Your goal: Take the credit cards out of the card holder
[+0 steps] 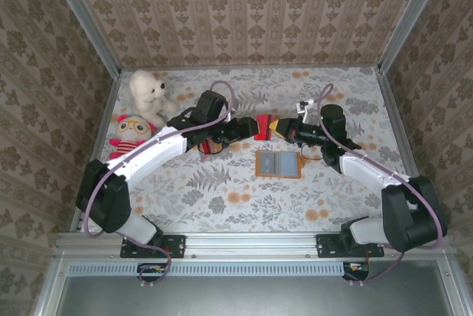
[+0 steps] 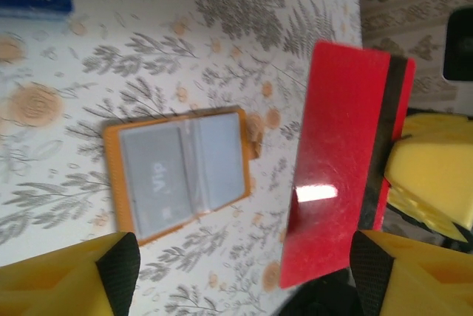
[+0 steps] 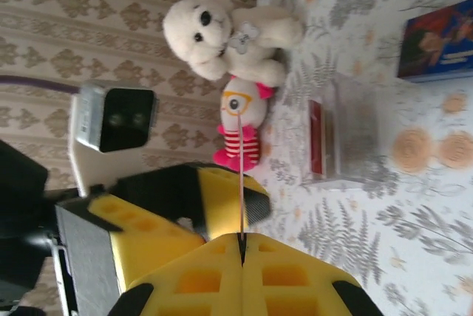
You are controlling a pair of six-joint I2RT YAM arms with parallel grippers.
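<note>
Leftmost, at about 9 o'clock on the counter (image 1: 222,198), a white teddy bear (image 1: 151,91) sits with a pink striped doll (image 1: 131,135) close against it at its 7 o'clock. A clear box (image 3: 344,135) with a red strip inside rests on the counter near the doll, and a blue booklet (image 3: 436,39) lies a little apart from the box.

The left tool (image 1: 238,128) reaches toward the middle with its yellow fingers (image 2: 66,279) spread wide. In the left wrist view the red credit card (image 2: 332,161) stands between them, nearer one finger than the other, and the farther finger is clear of it.

The card hangs above the counter at the centre, with a black stripe along one edge. It is pinched by the right tool (image 1: 279,127), which comes in from 3 o'clock. In the right wrist view the two pads are pressed together, and the card shows edge-on as a thin line in the seam.

The card holder (image 1: 278,164) lies open and flat at 6 o'clock of the card, apart from both tools. Its greyish pockets face up. One seems to hold a grey card marked VIP, though the blur leaves that uncertain.
</note>
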